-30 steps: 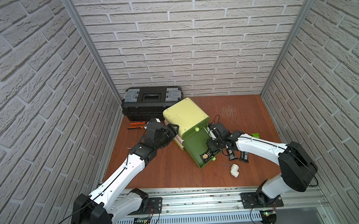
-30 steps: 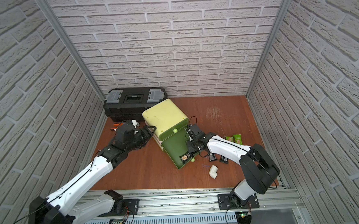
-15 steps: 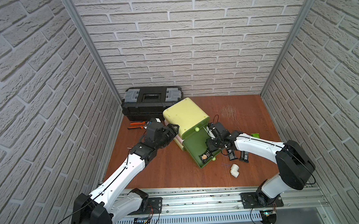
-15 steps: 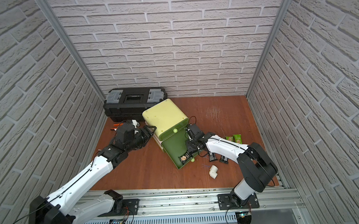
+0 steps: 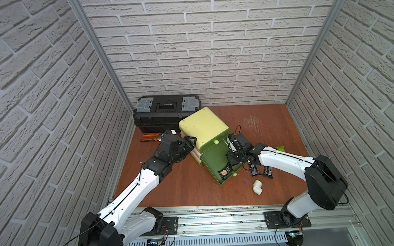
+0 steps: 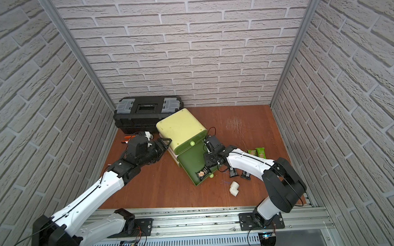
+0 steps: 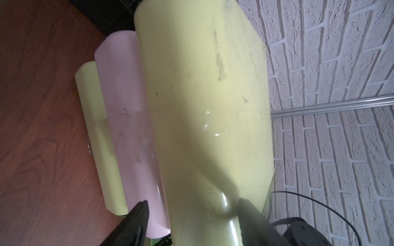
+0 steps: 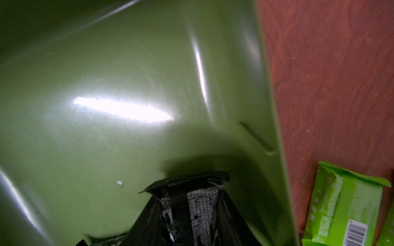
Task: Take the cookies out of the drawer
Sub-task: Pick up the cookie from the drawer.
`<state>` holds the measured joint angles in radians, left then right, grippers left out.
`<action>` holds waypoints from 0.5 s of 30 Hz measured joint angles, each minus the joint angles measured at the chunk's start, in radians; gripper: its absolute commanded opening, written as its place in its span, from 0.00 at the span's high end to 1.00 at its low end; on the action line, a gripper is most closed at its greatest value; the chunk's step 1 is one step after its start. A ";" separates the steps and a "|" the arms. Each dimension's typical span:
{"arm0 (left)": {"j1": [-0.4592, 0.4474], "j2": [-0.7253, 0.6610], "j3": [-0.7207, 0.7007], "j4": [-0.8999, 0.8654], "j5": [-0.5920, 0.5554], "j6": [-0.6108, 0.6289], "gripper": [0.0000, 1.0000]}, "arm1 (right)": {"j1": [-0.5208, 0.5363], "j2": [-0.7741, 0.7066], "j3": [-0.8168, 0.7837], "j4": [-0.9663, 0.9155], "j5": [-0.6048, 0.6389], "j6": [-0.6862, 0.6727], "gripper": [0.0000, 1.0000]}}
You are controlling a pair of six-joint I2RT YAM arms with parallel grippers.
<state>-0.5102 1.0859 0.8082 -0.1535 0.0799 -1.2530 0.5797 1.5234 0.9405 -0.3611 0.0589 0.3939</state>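
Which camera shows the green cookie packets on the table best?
A top view: both green packets lie whole beyond the right arm. In a top view that arm hides all but a corner. The right wrist view shows one close, barcode visible, cut by the edge. The left wrist view shows none.

Clear lane is the bare worktop (image 5: 190, 187) left of and in front of the open drawer (image 5: 213, 158); the right side is cluttered with loose black packets (image 5: 254, 169), green packets (image 6: 261, 153) and a pipe elbow (image 5: 257, 186). Drawer is reachable from above only at its middle, left and front: the cabinet (image 5: 203, 125) covers the back end, and the right hand (image 5: 231, 161) sits inside on a black packet (image 8: 198, 202). Back-left corner is tight: toolbox (image 5: 167, 111), pliers (image 5: 149, 137), left hand (image 5: 191, 142) straddling the cabinet.
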 measured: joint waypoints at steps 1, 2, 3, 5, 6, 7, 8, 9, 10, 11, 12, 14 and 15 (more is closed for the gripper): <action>0.000 0.000 0.000 0.000 0.000 0.000 0.30 | 0.000 -0.018 0.000 -0.006 0.000 0.001 0.71; 0.000 0.000 0.000 0.000 0.000 0.000 0.30 | 0.000 -0.037 0.000 -0.011 0.000 0.002 0.71; 0.000 0.000 0.000 0.000 0.000 0.000 0.30 | 0.000 -0.057 0.000 -0.018 0.001 0.003 0.71; 0.000 0.000 0.000 0.000 0.000 0.000 0.30 | 0.000 -0.099 0.000 -0.037 0.002 0.007 0.71; 0.000 0.000 0.000 0.000 0.000 0.000 0.30 | 0.000 -0.120 0.000 -0.048 0.003 0.010 0.71; 0.000 0.000 0.000 0.000 0.000 0.000 0.30 | 0.000 -0.138 0.000 -0.059 0.004 0.014 0.71; 0.000 0.000 0.000 0.000 0.000 0.000 0.29 | -0.002 -0.160 0.000 -0.073 0.007 0.018 0.71; 0.000 0.000 0.000 0.000 0.000 0.000 0.30 | -0.004 -0.182 0.000 -0.091 0.013 0.022 0.71; 0.000 0.000 0.000 0.000 0.000 0.000 0.30 | -0.006 -0.202 0.000 -0.108 0.018 0.026 0.71; 0.000 0.000 0.000 0.000 0.000 0.000 0.30 | -0.010 -0.225 0.001 -0.127 0.023 0.031 0.71; 0.000 0.000 0.000 0.000 0.000 0.000 0.30 | -0.019 -0.248 0.003 -0.147 0.024 0.036 0.71; 0.000 0.000 0.000 0.000 0.000 0.000 0.29 | -0.048 -0.288 0.007 -0.185 0.026 0.042 0.72; 0.000 0.000 0.000 0.000 0.000 0.000 0.30 | -0.069 -0.307 0.010 -0.205 0.026 0.044 0.72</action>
<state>-0.5102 1.0859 0.8082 -0.1535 0.0803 -1.2530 0.5102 1.2167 0.9504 -0.5659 0.0849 0.4381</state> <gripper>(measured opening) 0.705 0.408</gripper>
